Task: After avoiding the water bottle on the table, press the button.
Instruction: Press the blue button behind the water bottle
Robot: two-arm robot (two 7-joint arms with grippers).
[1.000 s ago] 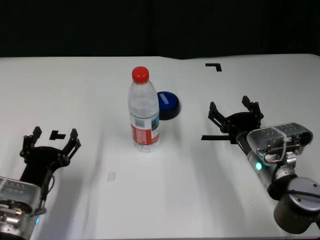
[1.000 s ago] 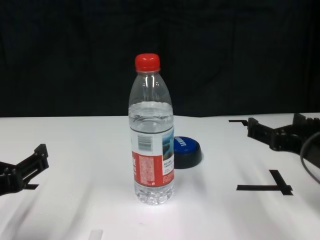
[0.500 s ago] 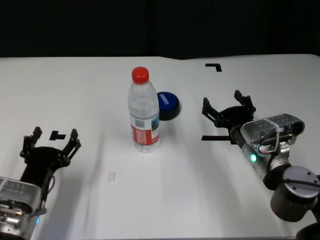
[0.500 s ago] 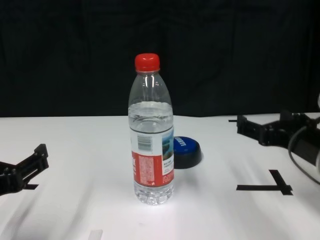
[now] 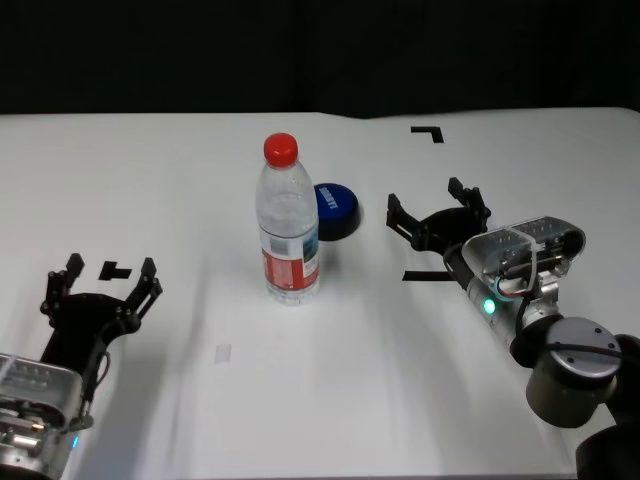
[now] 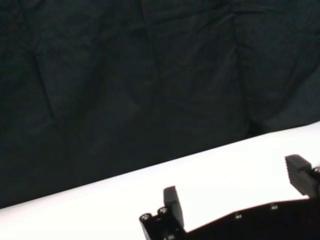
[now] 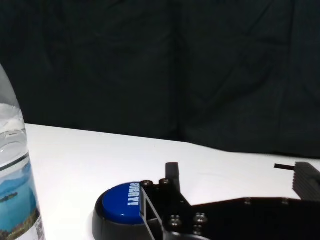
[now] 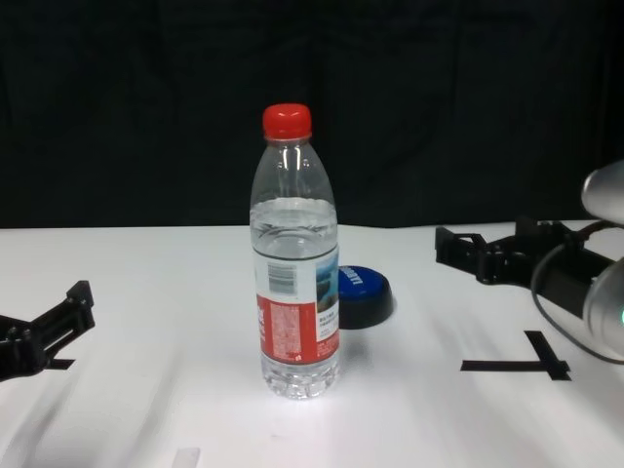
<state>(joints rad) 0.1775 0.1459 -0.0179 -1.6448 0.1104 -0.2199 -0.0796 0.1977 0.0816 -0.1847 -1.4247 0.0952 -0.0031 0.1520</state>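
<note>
The water bottle [image 5: 288, 222] with a red cap stands upright in the middle of the white table [image 5: 180, 170]; it also shows in the chest view [image 8: 297, 263] and at the edge of the right wrist view [image 7: 15, 180]. The blue button [image 5: 336, 208] sits just behind and to the right of it, seen too in the chest view [image 8: 359, 292] and the right wrist view [image 7: 126, 205]. My right gripper [image 5: 438, 214] is open, a short way right of the button and pointing to the back, past its right side. My left gripper [image 5: 100, 282] is open and parked at the near left.
Black tape marks lie on the table: a corner mark [image 5: 428, 132] at the far right, a line [image 5: 420, 275] under my right arm and a small mark [image 5: 115, 269] near my left gripper. A black curtain backs the table.
My right gripper has moved left and a little farther back, closing toward the button. The bottle, the button and my left arm have not moved.
</note>
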